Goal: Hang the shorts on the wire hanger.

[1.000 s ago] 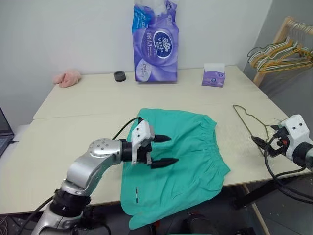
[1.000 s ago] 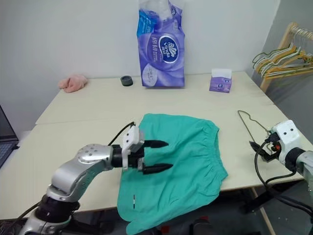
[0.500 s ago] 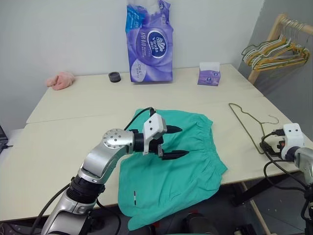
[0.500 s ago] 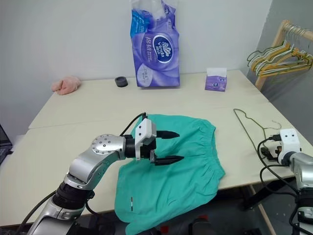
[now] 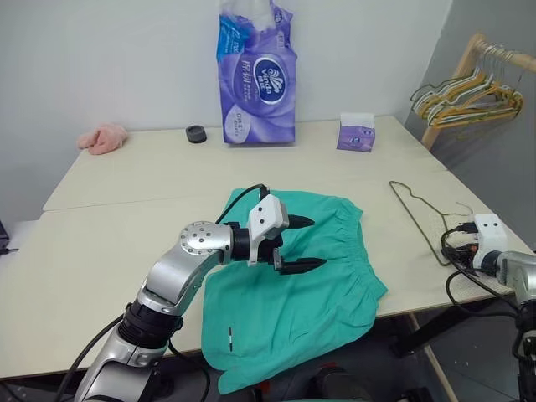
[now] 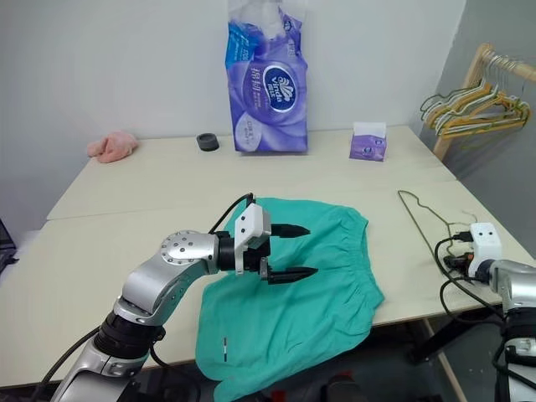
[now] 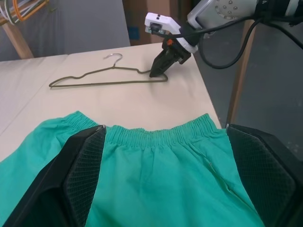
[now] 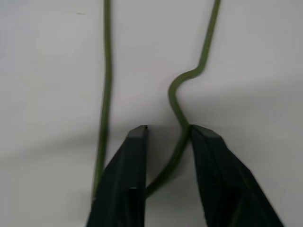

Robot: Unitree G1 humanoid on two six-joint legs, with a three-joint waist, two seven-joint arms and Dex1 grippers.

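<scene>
Your right end effector [image 8: 165,137] is closing around the wire hanger [image 7: 108,78] lying on the bench [image 5: 117,193], while your left end effector [image 5: 306,244] hovers released over the shorts [image 5: 327,285].

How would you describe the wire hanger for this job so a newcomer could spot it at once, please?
On the beige table, look right of the teal shorts, near the table's right edge. The wire hanger lies flat there, alone: one thin olive-green wire, unlike the bunched hangers on the wooden rack beyond.
</scene>
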